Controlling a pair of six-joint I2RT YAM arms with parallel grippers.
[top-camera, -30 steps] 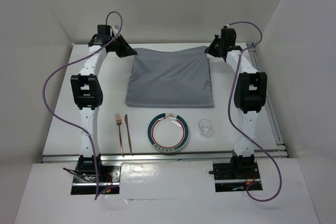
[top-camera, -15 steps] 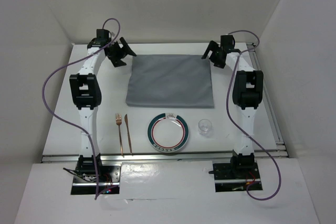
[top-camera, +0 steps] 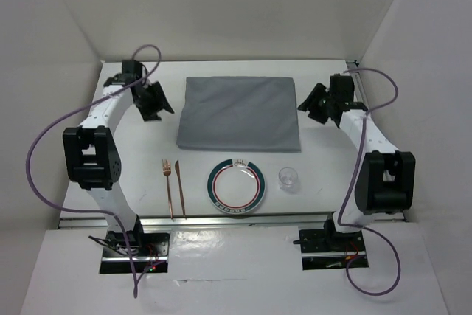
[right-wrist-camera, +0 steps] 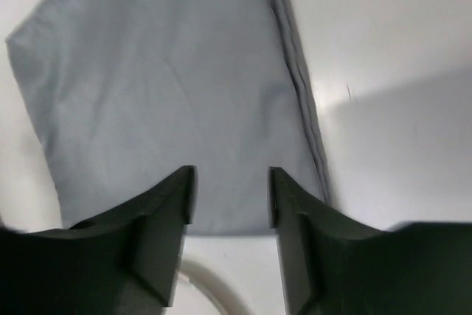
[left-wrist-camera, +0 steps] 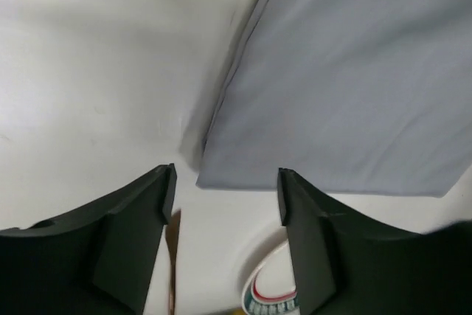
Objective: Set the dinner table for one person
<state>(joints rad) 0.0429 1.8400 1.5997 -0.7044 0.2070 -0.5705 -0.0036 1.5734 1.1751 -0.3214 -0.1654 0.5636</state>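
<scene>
On the white dinner table [top-camera: 324, 160] a grey cloth [top-camera: 238, 113] lies flat at the middle back. Near the front edge sit a copper fork [top-camera: 168, 182], a copper knife [top-camera: 179, 186], a green-rimmed plate [top-camera: 236, 187] and a small clear glass [top-camera: 288, 178]. My left gripper [top-camera: 156, 105] hovers left of the cloth, open and empty. In its wrist view the left gripper [left-wrist-camera: 225, 175] frames the cloth's near left corner [left-wrist-camera: 346, 79] and the plate's rim [left-wrist-camera: 269, 285]. My right gripper [top-camera: 316, 106] hangs at the cloth's right edge, open and empty. In the right wrist view the right gripper [right-wrist-camera: 230, 175] is above the cloth [right-wrist-camera: 169, 86].
White panels wall the table at the back and both sides. A metal rail [top-camera: 236, 217] runs along the near edge in front of the arm bases. Both arms' elbows swing out wide to the left and right sides.
Both grippers have let go of the cloth's far corners and opened. They have drawn back toward the near side and outward. The cloth now lies flat.
</scene>
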